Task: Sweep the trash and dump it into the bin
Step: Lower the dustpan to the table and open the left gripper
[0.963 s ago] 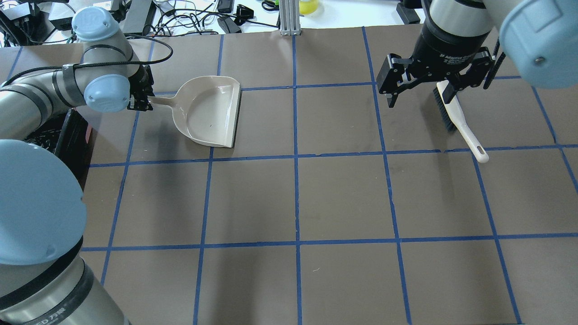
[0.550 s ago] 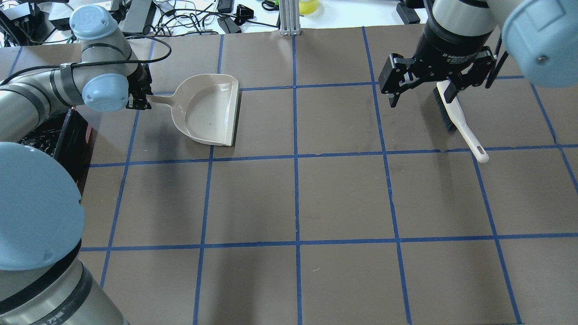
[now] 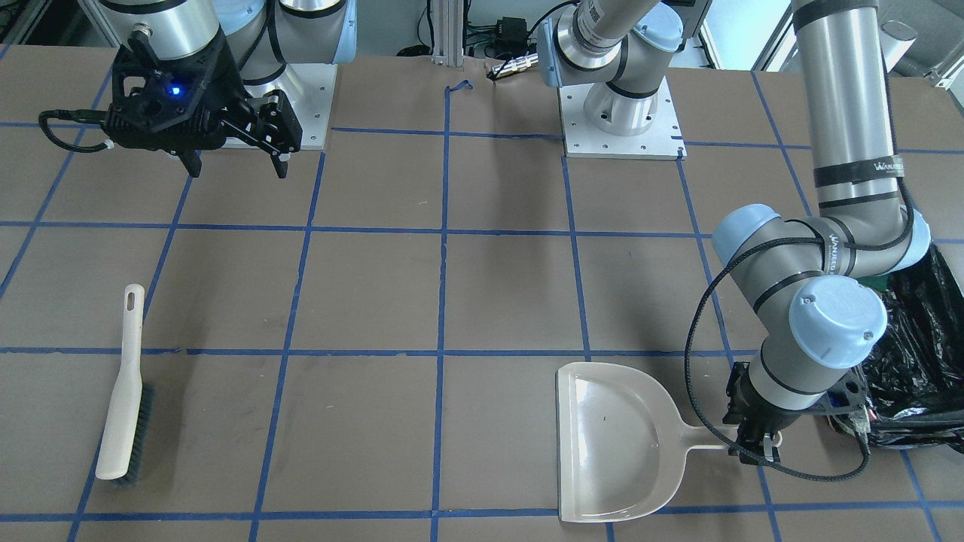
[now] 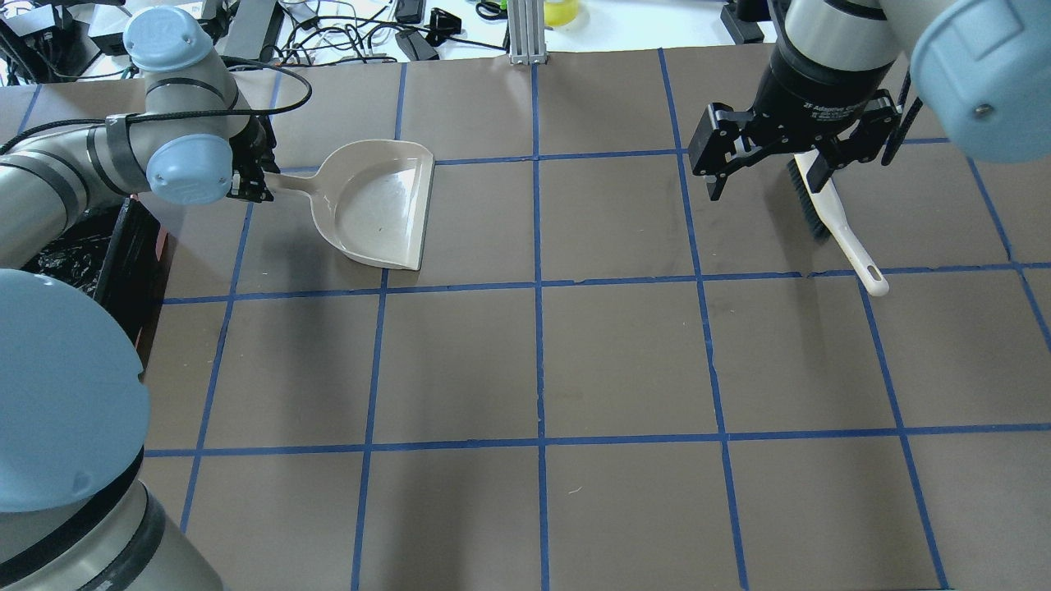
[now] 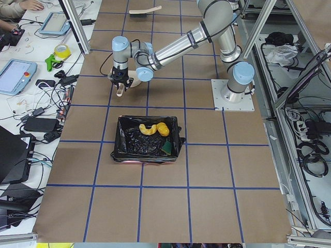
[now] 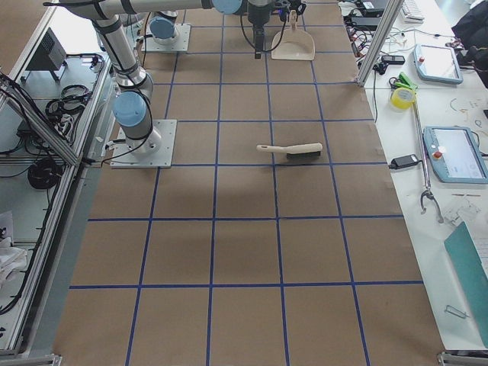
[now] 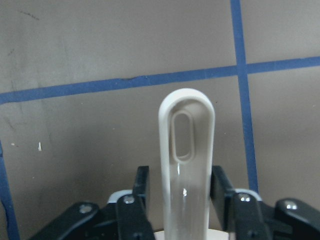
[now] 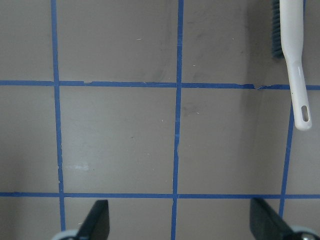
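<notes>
My left gripper (image 4: pixel 250 182) is part open around the handle of the beige dustpan (image 4: pixel 378 205), which is empty and sits on the table; the wrist view shows the fingers (image 7: pixel 142 192) loose around the handle (image 7: pixel 186 150). The bin (image 5: pixel 147 139), lined with a black bag, stands beside that arm (image 3: pixel 919 354). All three trash pieces lie in it: an orange lump (image 5: pixel 162 128), a curved crescent (image 5: pixel 146 128) and a green wedge (image 5: pixel 166 149). My right gripper (image 4: pixel 768 176) is open and empty, raised above the table beside the brush (image 4: pixel 837 222).
The white-handled brush lies flat on the brown table (image 3: pixel 124 391), and also shows in the right wrist view (image 8: pixel 292 60). Blue tape lines (image 4: pixel 538 287) grid the table. Cables and tools (image 4: pixel 345 33) lie past the far edge.
My left gripper has risen slightly. My right gripper has not moved, still open.
</notes>
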You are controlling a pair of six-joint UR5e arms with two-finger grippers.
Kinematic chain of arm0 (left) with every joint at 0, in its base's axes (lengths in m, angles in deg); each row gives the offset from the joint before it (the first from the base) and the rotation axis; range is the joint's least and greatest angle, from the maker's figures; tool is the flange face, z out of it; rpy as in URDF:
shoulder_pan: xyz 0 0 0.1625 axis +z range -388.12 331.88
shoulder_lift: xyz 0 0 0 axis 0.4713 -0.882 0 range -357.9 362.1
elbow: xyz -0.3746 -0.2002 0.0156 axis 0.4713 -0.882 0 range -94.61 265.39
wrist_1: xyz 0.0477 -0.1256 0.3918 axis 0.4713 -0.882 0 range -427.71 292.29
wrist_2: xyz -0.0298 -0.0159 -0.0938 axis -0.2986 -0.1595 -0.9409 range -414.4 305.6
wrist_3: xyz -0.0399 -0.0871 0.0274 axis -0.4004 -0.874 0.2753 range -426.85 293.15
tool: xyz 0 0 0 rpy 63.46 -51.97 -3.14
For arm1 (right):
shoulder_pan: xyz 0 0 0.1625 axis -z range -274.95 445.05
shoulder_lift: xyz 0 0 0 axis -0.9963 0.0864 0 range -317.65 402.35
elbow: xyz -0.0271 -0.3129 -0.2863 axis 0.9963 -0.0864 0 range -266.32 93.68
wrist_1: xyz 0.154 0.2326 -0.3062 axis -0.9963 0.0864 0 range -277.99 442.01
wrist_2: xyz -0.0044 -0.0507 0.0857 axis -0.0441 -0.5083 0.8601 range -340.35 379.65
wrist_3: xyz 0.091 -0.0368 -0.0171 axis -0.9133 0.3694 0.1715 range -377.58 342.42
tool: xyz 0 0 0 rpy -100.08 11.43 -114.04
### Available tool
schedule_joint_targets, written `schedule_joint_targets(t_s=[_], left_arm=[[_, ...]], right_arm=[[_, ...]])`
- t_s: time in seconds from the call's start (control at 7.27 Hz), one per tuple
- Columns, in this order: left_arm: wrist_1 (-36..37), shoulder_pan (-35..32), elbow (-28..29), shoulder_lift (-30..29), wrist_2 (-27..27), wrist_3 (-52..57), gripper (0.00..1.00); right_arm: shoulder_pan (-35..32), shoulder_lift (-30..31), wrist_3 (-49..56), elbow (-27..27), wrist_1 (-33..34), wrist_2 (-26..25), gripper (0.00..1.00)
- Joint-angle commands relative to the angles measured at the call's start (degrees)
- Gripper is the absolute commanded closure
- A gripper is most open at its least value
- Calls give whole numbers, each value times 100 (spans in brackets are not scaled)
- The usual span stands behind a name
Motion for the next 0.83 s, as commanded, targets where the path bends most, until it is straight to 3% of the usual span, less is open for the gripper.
schedule_joint_targets(t_s=[0.0, 0.14, 0.55, 0.69], left_arm=[[-6, -39, -28, 191, -14, 38, 50], [-23, -135, -28, 349, -14, 195, 50], [-146, -215, 33, 920, -40, 2788, 48], [-138, -207, 51, 1035, -58, 3703, 19]], right_arm=[[0, 0, 3, 3, -24, -2, 0], [0, 0, 3, 3, -15, 6, 0], [0, 0, 3, 12, -32, -2, 0], [0, 8, -6, 3, -32, -2, 0]])
